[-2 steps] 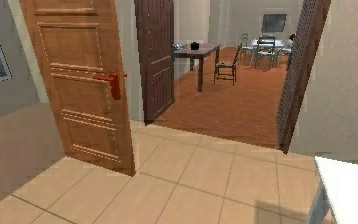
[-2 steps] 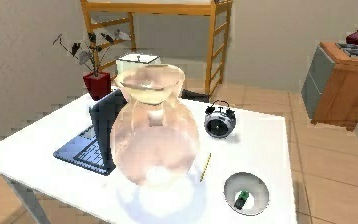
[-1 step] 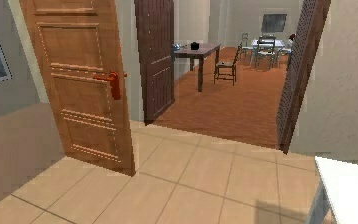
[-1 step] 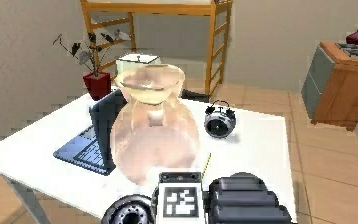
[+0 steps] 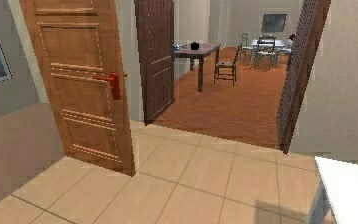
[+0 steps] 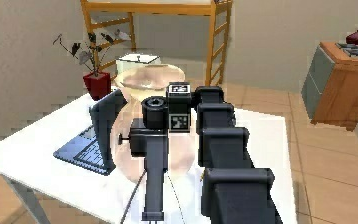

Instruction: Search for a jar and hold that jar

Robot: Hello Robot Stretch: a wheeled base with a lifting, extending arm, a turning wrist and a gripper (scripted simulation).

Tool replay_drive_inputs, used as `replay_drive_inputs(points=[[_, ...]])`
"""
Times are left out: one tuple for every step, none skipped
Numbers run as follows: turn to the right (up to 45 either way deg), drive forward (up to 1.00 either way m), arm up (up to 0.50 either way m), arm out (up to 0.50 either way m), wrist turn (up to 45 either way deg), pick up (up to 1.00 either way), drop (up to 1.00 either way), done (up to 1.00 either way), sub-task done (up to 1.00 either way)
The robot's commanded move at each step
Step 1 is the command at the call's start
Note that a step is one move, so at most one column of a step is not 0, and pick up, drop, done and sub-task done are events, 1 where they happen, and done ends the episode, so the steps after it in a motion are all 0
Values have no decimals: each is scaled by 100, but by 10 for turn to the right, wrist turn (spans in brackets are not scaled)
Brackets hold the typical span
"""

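Gripper [image 6: 147, 150] near laptop [image 6: 87, 150] on white table [image 6: 27, 150], grip state and load unclear.

Dark arm [image 6: 227, 160] and hand [image 6: 153, 185], white table [image 6: 27, 150], laptop [image 6: 95, 138], potted plant [image 6: 95, 72]

The arm [image 6: 227, 150] was a black square bar of stepped segments, with two small white squares [image 6: 179, 120] bearing black marks at its far end, and the gripper [image 6: 152, 188] had a dark, blocky body.
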Motion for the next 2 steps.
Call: replay_drive_inputs(points=[[0, 0, 0, 0, 450, 0, 0, 0, 0], [0, 0, 0, 0, 450, 0, 0, 0, 0]])
